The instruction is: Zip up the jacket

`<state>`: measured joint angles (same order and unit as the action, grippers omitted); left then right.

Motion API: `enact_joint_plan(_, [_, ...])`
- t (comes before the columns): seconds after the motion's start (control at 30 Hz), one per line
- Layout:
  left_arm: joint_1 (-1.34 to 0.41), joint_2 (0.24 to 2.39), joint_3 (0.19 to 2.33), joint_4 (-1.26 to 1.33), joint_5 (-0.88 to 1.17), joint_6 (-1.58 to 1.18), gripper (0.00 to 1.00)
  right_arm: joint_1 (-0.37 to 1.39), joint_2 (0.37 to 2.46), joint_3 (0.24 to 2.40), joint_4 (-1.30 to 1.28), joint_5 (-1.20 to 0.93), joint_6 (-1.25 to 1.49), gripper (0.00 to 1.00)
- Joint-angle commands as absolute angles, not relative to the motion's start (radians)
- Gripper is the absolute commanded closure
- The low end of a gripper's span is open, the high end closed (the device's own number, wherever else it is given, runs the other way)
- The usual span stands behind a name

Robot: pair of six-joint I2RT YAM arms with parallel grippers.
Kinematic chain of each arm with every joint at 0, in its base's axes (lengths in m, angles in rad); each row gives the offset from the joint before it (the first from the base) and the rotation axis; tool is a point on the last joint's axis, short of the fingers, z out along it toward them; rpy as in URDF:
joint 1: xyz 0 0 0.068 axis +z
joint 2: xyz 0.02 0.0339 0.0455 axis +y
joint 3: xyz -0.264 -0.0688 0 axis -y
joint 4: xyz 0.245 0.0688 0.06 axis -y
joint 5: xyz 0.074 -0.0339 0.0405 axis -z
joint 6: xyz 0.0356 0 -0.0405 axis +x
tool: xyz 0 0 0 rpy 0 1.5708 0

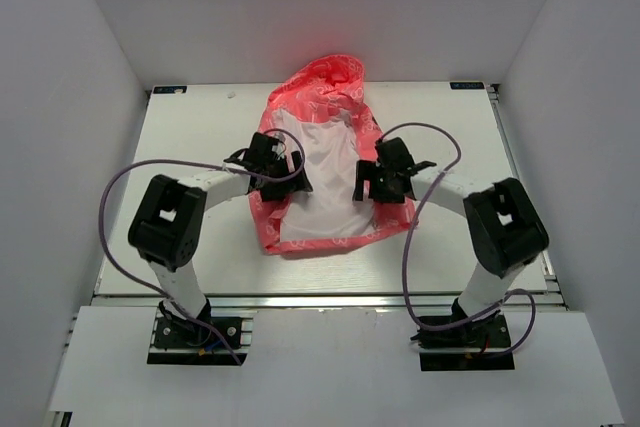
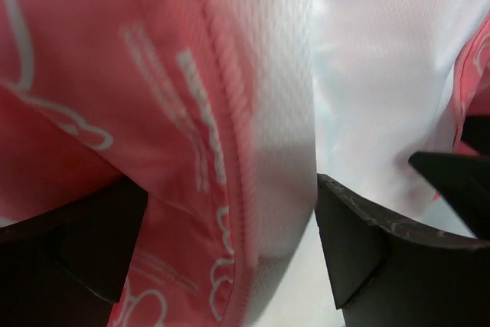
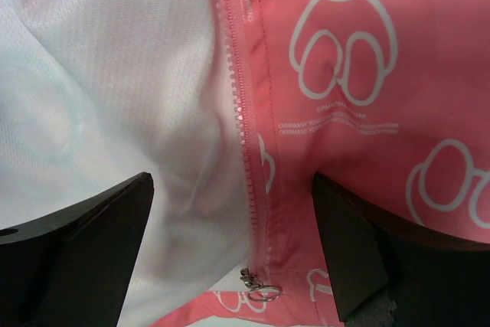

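Observation:
The jacket (image 1: 325, 172) lies spread open on the table, coral-pink with white print, its white lining facing up and its hood toward the back wall. My left gripper (image 1: 283, 175) is open, straddling the jacket's left front edge (image 2: 230, 189), one finger on the pink side, one on the lining. My right gripper (image 1: 375, 182) is open over the right front edge, where the zipper teeth (image 3: 239, 105) run down to the metal slider with a ring pull (image 3: 260, 287) near the hem. Neither gripper holds fabric.
The pale table (image 1: 190, 127) is enclosed by white walls at the back and both sides. Purple cables (image 1: 120, 197) loop from each arm. The table's front rail (image 1: 320, 299) runs between the arm bases.

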<state>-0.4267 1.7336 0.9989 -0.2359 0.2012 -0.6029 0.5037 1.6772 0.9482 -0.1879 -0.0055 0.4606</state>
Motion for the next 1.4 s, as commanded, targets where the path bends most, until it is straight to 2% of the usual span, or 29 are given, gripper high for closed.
enact_joint_plan(0.0, [-0.358,1.853,1.135,-0.218,0.178,-0.545,0.02,0.462,1.790,1.110,-0.138,0.078,0.419,0.11])
enact_joint_plan(0.1, [-0.308,1.945,1.300,-0.218,0.242,-0.520,0.02,0.433,1.884,1.238,-0.188,0.095,0.388,0.11])
enact_joint_plan(0.17, [-0.307,1.979,1.429,-0.300,0.209,-0.482,0.02,0.428,1.923,1.356,-0.245,0.113,0.367,0.11])
enact_joint_plan(0.23, [-0.305,1.968,1.463,-0.360,0.186,-0.460,0.02,0.430,1.918,1.393,-0.294,0.112,0.357,0.11])
enact_joint_plan(0.37, [-0.305,1.861,1.385,-0.431,0.150,-0.486,0.02,0.429,1.795,1.324,-0.336,0.127,0.354,0.11])
enact_joint_plan(0.43, [-0.307,1.769,1.271,-0.455,0.138,-0.515,0.02,0.428,1.746,1.292,-0.382,0.143,0.362,0.11])
enact_joint_plan(0.6, [-0.308,1.559,0.973,-0.401,0.092,-0.555,0.02,0.439,1.597,1.137,-0.405,0.123,0.364,0.11])
enact_joint_plan(0.73, [-0.310,1.428,0.879,-0.344,0.049,-0.526,0.02,0.451,1.526,1.089,-0.411,0.098,0.361,0.11])
enact_joint_plan(1.07, [-0.313,1.545,0.897,-0.183,0.015,-0.430,0.02,0.463,1.528,1.104,-0.414,0.069,0.328,0.11])
enact_joint_plan(1.17, [-0.313,1.565,0.919,-0.132,-0.026,-0.399,0.08,0.465,1.551,1.140,-0.439,0.080,0.296,0.11])
enact_joint_plan(1.23, [-0.313,1.591,0.931,-0.112,-0.020,-0.382,0.22,0.465,1.569,1.152,-0.442,0.084,0.285,0.11])
enact_joint_plan(1.37, [-0.318,1.615,0.936,-0.042,0.000,-0.353,0.29,0.465,1.595,1.154,-0.437,0.074,0.273,0.11])
